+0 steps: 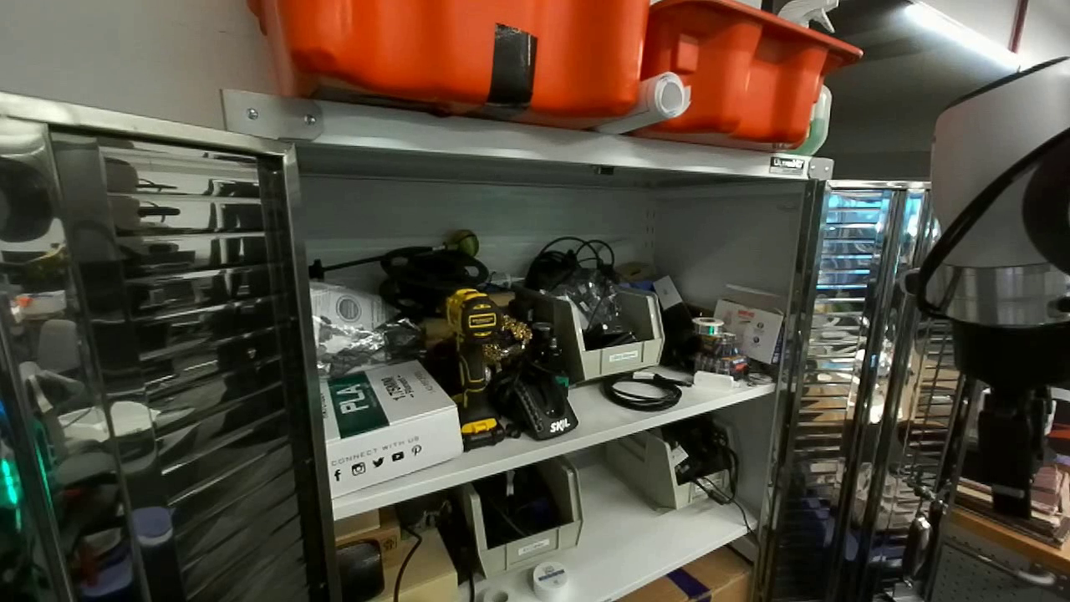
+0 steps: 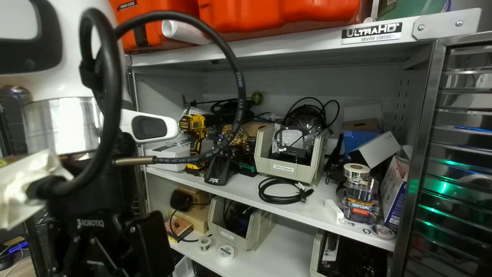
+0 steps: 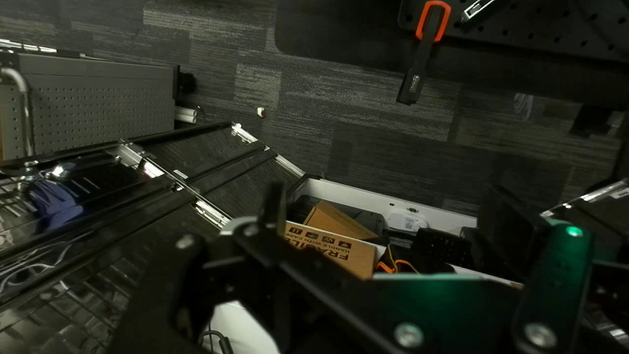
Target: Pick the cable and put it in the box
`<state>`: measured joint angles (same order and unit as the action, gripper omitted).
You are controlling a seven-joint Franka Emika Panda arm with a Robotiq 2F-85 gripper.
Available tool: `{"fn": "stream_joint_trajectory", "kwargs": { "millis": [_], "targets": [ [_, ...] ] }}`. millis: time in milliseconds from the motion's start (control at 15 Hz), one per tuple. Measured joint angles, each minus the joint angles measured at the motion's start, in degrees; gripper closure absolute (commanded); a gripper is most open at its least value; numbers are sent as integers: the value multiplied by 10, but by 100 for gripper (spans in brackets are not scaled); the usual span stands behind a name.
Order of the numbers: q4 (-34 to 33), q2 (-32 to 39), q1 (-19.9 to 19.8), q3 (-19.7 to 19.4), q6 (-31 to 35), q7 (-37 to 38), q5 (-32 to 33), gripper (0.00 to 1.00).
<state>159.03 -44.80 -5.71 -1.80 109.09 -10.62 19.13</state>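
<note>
The cable (image 1: 642, 393) is a loose black coil on the upper white shelf, in front of a grey bin. It shows in both exterior views (image 2: 280, 198). The box (image 1: 740, 79) is the smaller orange tub on top of the cabinet; its lower part shows in an exterior view (image 2: 276, 15). My gripper (image 3: 393, 211) is open and empty, with its two fingers wide apart in the wrist view. It points down outside the cabinet, apart from the cable, in both exterior views (image 1: 1011, 502) (image 2: 107, 246). A bit of black cord (image 3: 218, 339) shows low in the wrist view; I cannot tell whose.
The wider orange tub (image 1: 418, 58) and a white paper roll (image 1: 660, 100) lie beside the box. A yellow-and-black drill (image 2: 194, 134), a charger (image 2: 220, 171), a grey bin (image 2: 284, 165) and batteries (image 2: 359, 209) share the cable's shelf. Metal cabinet doors (image 1: 184, 359) stand open.
</note>
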Motion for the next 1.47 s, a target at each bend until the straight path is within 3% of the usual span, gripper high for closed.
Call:
{"fn": "stream_joint_trajectory", "kwargs": {
  "millis": [800,1467],
  "targets": [
    [-1,13,1,-1,12,5,0,0],
    [-37,193,-4,0,224,79,2,0]
  ]
}}
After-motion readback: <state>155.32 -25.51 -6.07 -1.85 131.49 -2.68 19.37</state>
